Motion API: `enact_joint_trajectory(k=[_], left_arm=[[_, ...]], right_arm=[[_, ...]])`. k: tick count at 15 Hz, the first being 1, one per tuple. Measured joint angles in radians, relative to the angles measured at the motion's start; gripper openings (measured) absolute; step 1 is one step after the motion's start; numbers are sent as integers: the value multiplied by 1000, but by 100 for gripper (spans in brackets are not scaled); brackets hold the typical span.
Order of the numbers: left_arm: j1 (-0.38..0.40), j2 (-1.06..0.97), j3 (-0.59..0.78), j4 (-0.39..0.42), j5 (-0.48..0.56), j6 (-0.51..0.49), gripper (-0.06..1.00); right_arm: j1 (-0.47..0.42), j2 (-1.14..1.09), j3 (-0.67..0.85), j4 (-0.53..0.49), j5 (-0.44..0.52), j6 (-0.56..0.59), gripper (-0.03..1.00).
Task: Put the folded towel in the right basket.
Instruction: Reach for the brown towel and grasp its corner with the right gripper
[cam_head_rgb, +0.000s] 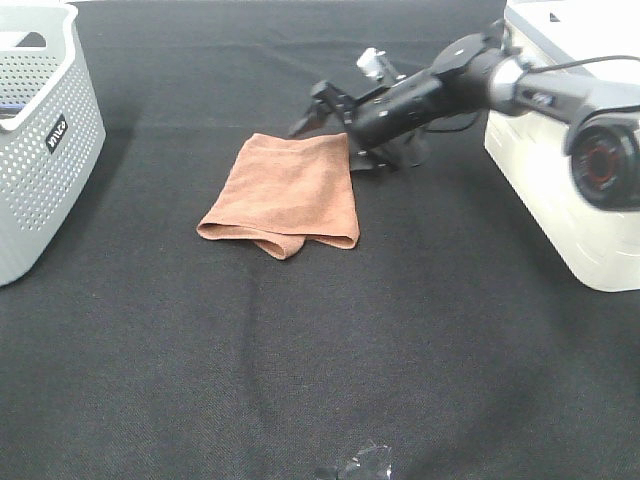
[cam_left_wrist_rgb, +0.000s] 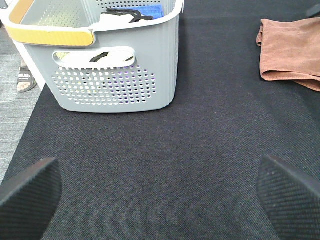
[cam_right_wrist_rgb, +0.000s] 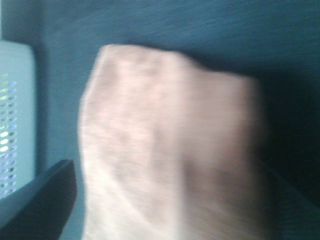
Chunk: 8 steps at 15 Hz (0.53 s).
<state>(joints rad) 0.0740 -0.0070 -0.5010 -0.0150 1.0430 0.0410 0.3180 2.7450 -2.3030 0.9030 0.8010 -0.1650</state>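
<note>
Lying flat near the middle of the black fabric-covered worktop (cam_head_rgb: 420, 350), the folded rust-brown terry towel (cam_head_rgb: 285, 190) sits well apart from both baskets. Its doubled edge faces the camera and its far corner lies under the right arm. The right gripper (cam_head_rgb: 342, 140) hovers low at that far corner, a spot that suits pinching the loose layers rather than the thick fold. In the blurred right wrist view the towel (cam_right_wrist_rgb: 170, 150) fills the space between the dark fingers (cam_right_wrist_rgb: 45, 205), which look spread and not closed on cloth. The smooth cream-white plastic basket (cam_head_rgb: 550, 190), the target, stands close to that arm, so the carry should be short. The left gripper (cam_left_wrist_rgb: 160, 200) hangs off to the side, fingers wide apart and empty. It faces the grey perforated plastic basket (cam_left_wrist_rgb: 115, 75), which already holds other items.
</note>
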Motion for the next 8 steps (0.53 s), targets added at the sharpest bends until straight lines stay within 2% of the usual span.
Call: enact_joint_trajectory(k=[2,4,5,7,8], left_arm=[[0,0,0,0,0,0,99],[0,0,0,0,0,0,99],[0,0,0,0,0,0,99],[0,0,0,0,0,0,99],[0,0,0,0,0,0,99]], right_arm=[[53,12,-1,32,-30,-41,83],[65,16,-1,31,-39,-53,71],[65,19,-1,27,-39,-53,60],[66,21,5,6,-35,-55,30],[66,21,5,6,-35,-55,30]])
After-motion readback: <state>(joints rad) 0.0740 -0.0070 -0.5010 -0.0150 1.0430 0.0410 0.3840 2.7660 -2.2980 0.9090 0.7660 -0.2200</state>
